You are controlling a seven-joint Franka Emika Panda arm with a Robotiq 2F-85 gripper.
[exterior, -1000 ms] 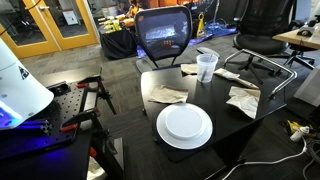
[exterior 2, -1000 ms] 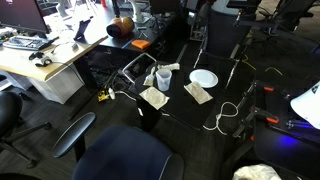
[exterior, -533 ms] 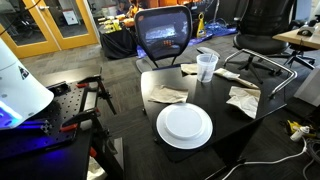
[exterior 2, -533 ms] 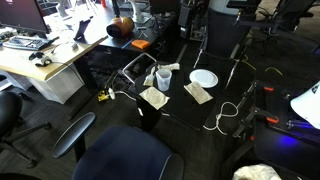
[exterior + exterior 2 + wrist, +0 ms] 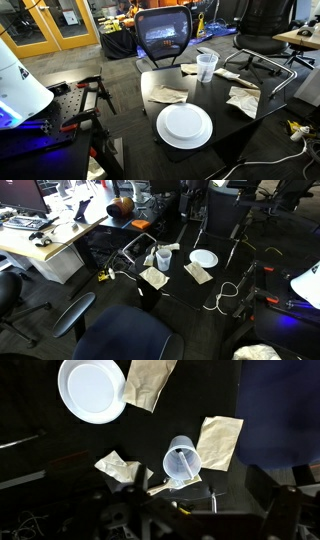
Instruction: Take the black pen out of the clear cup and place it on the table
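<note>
Pen in the cup, not yet reached; the end effector showed at the bottom of the wrist view, fully open.
In the wrist view the plate (image 5: 92, 390) lay at the left of the desk (image 5: 175, 415), and the cup (image 5: 181, 462) stood upright between a crumpled napkin (image 5: 118, 465) and a flat napkin (image 5: 218, 442). A thin dark sliver at the cup's rim in an exterior view was probably the pen (image 5: 201, 52). A good approach would centre over the rim, descend straight, pinch the pen's top and lift vertically, so the light cup would not tip.
</note>
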